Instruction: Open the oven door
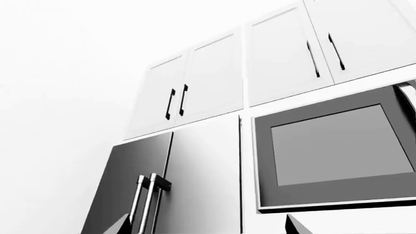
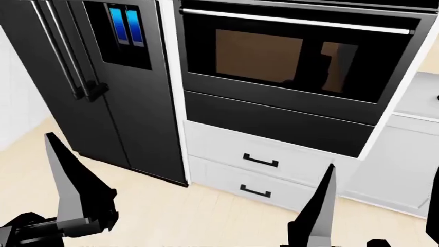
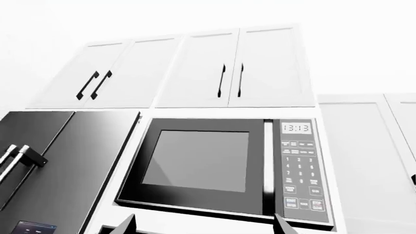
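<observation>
Pale wood floor [image 2: 171, 216], black fridge [image 2: 103, 103], white drawers [image 2: 260, 164], white upper cabinets [image 3: 195, 68], built-in microwave [image 3: 215, 165]

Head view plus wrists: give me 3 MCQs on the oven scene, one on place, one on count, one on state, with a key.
1. Where does the oven door sit relative to the fridge?
A. To its right
B. To its left
C. Below it

2. How many white drawers with black pulls lie under the oven stack?
A. One
B. Two
C. Four

3. What state is the oven door in?
A. Fully dropped open
B. Shut, flush in its frame
C. Removed

Key:
1 A, the head view has the fridge at the left and the door with its silver bar handle beside it on the right.
2 B, two stacked drawer fronts show, each with one pull.
3 B, the panel stands upright in its frame, and the left gripper and right gripper are both low and clear of the handle.
</observation>
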`<state>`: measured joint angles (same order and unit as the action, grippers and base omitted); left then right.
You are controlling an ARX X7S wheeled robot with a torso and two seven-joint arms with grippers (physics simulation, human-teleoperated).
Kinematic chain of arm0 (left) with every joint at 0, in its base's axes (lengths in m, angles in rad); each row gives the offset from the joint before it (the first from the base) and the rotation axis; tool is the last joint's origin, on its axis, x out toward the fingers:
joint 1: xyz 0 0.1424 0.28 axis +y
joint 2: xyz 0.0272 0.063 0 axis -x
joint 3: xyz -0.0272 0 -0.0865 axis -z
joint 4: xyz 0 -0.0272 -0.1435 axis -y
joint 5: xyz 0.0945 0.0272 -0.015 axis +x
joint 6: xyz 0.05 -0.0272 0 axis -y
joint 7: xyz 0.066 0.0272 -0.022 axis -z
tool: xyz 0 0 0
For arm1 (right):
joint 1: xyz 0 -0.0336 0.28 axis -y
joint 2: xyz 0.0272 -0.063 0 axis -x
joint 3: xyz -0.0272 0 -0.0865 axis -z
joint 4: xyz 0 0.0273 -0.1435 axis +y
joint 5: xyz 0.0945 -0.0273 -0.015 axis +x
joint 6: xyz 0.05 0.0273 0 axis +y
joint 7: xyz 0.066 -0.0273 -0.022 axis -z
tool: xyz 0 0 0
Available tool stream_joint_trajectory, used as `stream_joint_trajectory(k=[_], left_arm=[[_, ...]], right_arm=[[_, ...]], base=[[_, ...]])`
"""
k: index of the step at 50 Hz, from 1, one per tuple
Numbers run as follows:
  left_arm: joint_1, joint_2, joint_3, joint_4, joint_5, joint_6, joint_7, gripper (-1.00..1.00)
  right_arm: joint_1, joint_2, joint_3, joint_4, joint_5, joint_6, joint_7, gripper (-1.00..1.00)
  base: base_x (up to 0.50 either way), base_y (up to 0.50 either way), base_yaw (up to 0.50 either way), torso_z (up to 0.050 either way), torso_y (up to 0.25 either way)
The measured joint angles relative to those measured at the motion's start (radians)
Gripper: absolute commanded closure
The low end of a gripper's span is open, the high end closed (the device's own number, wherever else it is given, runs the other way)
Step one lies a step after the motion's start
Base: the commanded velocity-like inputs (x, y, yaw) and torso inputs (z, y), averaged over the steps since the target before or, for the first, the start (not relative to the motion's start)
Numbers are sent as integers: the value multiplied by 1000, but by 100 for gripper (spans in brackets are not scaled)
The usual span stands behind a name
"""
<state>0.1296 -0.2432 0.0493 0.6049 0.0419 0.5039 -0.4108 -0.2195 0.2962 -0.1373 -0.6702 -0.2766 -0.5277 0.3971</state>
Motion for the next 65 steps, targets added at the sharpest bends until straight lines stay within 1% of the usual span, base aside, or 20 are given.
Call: stream_joint_trajectory(k=[65], left_arm=[[2, -29, 12, 2, 3, 0, -36, -100]], right_arm=[[3, 25, -17, -1, -5, 4, 29, -100]], base=[[0, 0, 317, 0, 0]])
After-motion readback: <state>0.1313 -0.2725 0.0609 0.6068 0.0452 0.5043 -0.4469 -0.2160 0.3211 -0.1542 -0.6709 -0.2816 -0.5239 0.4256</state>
